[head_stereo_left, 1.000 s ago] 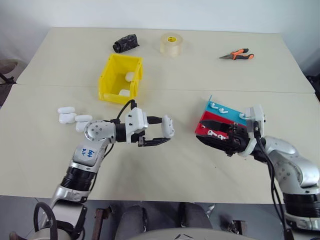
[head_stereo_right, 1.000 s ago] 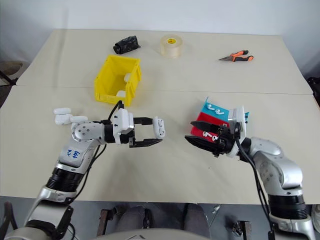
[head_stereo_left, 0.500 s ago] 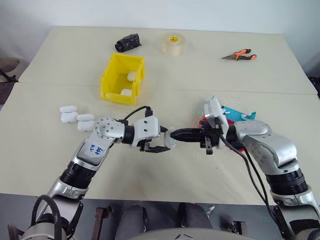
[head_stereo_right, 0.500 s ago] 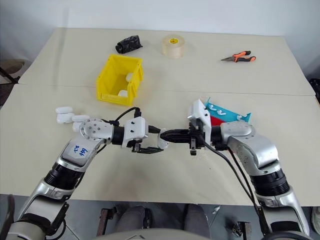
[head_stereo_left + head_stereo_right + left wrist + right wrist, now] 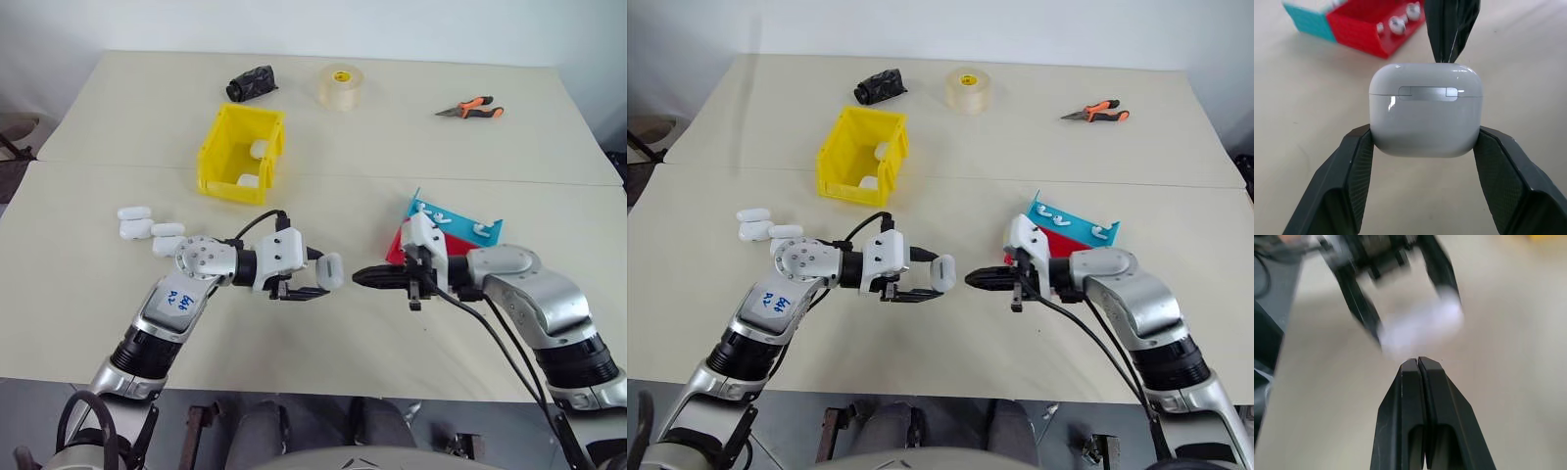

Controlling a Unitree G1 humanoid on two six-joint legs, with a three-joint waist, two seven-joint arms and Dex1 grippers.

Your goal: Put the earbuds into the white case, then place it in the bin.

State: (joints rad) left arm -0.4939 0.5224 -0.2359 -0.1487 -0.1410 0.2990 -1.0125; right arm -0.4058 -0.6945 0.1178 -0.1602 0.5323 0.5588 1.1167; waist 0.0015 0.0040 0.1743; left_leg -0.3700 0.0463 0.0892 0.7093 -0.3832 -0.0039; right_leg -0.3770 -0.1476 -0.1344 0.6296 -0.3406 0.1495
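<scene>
I am looking down on a wide beige table (image 5: pixel 323 323) that is standing before a pale wall. I am taking the bin (image 5: pixel 240 155), the yellow one, as my landmark. It is sitting open on the far half of the table, and two white cases are lying inside it.

Nearer to me than the bin and a little to its right, my left gripper (image 5: pixel 312 278) is holding the white case (image 5: pixel 330 269) above the table. Its two black fingers are pressing on both sides of the case, and in the left wrist view the lid (image 5: pixel 1425 78) of the case is looking closed, with the hinge plate facing the camera.

My right gripper (image 5: pixel 361 277) is pointing at the white case from the side away from the bin. Its fingers are pressed together, and I cannot tell if something small is sitting between them. The tips are standing just beside the case, with a small gap showing in the head views.

Behind the right arm, well to the right of the bin, the red tray (image 5: pixel 1048 247) and the blue tray (image 5: pixel 460 220) are lying together, and earbuds (image 5: pixel 428 208) are resting on the blue one.

To the left of the bin and nearer to me, a group of spare cases (image 5: pixel 142 227) is lying on the table. Beyond the bin I am seeing a black bundle (image 5: pixel 251 82), a tape roll (image 5: pixel 340 85) and, far to the right, orange-handled pliers (image 5: pixel 472 107).
</scene>
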